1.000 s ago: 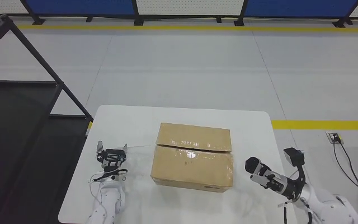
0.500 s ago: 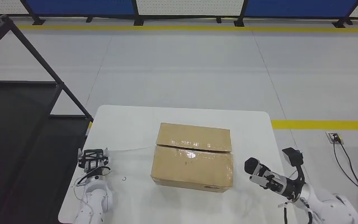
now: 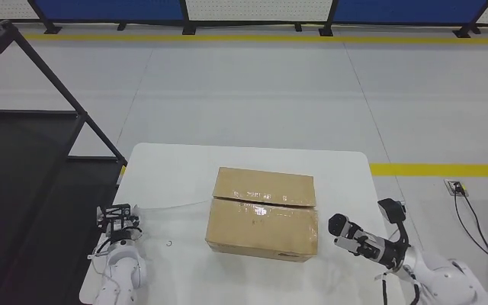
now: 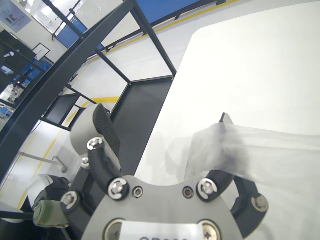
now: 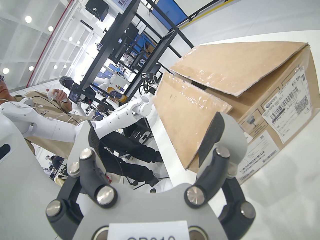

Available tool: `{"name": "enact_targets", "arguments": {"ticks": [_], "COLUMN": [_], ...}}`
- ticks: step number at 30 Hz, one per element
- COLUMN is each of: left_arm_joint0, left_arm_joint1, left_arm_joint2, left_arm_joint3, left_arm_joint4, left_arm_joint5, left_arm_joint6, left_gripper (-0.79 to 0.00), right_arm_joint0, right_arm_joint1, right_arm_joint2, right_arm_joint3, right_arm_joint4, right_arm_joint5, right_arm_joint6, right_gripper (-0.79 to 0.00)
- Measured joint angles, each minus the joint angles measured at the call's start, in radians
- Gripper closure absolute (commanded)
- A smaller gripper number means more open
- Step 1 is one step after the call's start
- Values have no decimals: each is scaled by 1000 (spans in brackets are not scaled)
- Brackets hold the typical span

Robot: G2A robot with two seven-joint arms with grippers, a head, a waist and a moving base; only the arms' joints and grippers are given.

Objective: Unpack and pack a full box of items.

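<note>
Centrally on the white tabletop (image 3: 175,168) sits the box (image 3: 263,213), brown cardboard, both top flaps down. The flaps meet along a seam across the lid. From the right wrist view the box (image 5: 225,76) shows one flap edge lifted slightly above the other, glossy tape residue on the flaps, and white labels on the side wall facing the camera.

Left gripper (image 3: 116,216): well to the left of the box, at the tabletop's left edge. Fingers spread wide in the left wrist view (image 4: 162,116), nothing clamped between them. A clear tape strip (image 4: 262,146) clings to one finger, bunched and wrinkled there, and stretches off across the tabletop (image 4: 250,63). From above, the tape (image 3: 171,203) runs as a thin pale line from the gripper to the box's left end, near the seam.

Right gripper (image 3: 339,226): just off the box's right end, apart from it, over the tabletop. Fingers wide in its own wrist view (image 5: 153,126), empty, pointed towards the labelled wall and the near corner of the box.

Small dark speck (image 3: 168,244) on the tabletop between the left gripper and the box; too small to identify.

Black metal rack (image 3: 46,191) stands beyond the tabletop's left edge, farther from the box than the left gripper.
</note>
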Motion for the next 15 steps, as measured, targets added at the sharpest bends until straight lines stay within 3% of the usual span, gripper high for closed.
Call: {"name": "enact_targets", "arguments": {"ticks": [5, 15], "left_arm_joint0": [-3, 42], "left_arm_joint1": [11, 23], "left_arm_joint2": [-56, -137], "left_arm_joint3": [12, -53], "left_arm_joint4": [-19, -58], "left_arm_joint5": [22, 78], "left_arm_joint6": [-16, -35], "left_gripper": [-785, -785], "right_arm_joint0": [2, 24], "right_arm_joint1": [2, 5], "right_arm_joint2": [-3, -18], "right_arm_joint3": [-6, -17], "right_arm_joint4": [-3, -6], "right_arm_joint5": [6, 21], "right_arm_joint6": [0, 15], "right_gripper": [-785, -785]}}
